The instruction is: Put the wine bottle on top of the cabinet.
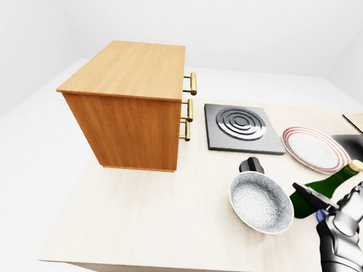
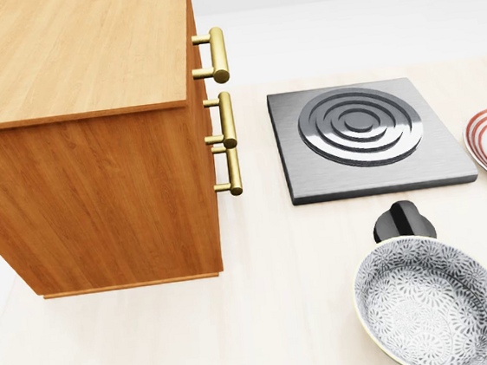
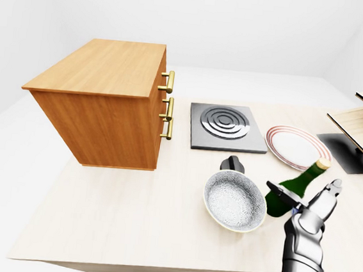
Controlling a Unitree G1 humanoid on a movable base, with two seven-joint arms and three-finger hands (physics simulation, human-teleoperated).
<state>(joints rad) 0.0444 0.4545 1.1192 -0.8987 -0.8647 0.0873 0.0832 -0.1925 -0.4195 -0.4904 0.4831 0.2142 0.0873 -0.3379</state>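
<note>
At the right of the table, the bottle stands upright, its green body low beside the bowl and its gold-capped neck pointing up. The right hand reaches in from the bottom right of the eye views, its fingers spread wide on either side of the bottle. They stand about the glass, not closed on it, so the hand seems to hold nothing yet; whether a finger already touches the bottle I cannot tell. No left hand shows in any view.

By my reading, the step in hand is the approach to grasp. Next, the fingers must close firmly round the bottle's body, and a slip is more likely if the hold falls too near the neck. Then comes a lift clear of the bowl and the black knob, and a long carry leftward past the hob and plate to the cabinet. Its flat wooden top stands well apart from the bottle and high above the table, so the arm must rise well up before setting the bottle down upright.
</note>
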